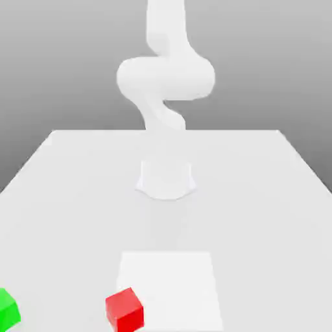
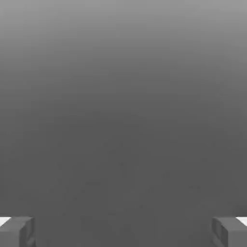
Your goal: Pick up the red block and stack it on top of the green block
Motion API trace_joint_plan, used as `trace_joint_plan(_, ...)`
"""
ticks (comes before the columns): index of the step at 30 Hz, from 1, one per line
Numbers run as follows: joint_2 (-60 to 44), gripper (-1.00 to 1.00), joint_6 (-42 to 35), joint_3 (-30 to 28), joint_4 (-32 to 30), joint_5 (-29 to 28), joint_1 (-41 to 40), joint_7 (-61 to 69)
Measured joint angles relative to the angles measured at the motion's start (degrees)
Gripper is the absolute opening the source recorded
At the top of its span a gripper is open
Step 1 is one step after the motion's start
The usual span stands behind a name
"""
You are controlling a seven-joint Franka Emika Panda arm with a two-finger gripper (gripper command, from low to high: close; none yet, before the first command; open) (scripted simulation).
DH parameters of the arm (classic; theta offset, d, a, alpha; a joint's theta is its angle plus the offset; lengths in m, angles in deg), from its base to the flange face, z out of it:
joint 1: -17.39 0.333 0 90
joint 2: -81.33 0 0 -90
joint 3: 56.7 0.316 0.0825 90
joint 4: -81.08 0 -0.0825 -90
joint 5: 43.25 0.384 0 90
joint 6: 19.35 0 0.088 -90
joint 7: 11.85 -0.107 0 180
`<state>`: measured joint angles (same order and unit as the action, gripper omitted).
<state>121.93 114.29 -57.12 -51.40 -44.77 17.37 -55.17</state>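
We see the table (image 1: 259, 214) across the exterior view's lower half; the gripper's (image 2: 123, 232) fingers are spread, empty. The red block (image 1: 125, 310), bottom left of centre, sits turned; a misaligned grasp could twist it. The green block (image 1: 8, 311) is lower left.

The plain red block (image 1: 125, 310) and plain green block (image 1: 8, 311) contrast with the pale grey table (image 1: 78, 207) and solid white arm base (image 1: 166, 180).
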Motion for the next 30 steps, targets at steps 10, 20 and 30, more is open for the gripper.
trace_joint_plan(10,-21.12,0.0,7.45,-3.57,-2.82,-3.91,0.45,11.77)
trace_joint_plan(20,-41.9,0.0,15.02,-6.48,-5.67,-0.67,-0.47,28.39)
trace_joint_plan(30,-62.6,0.0,26.72,-2.97,-5.9,5.24,-4.52,40.9)
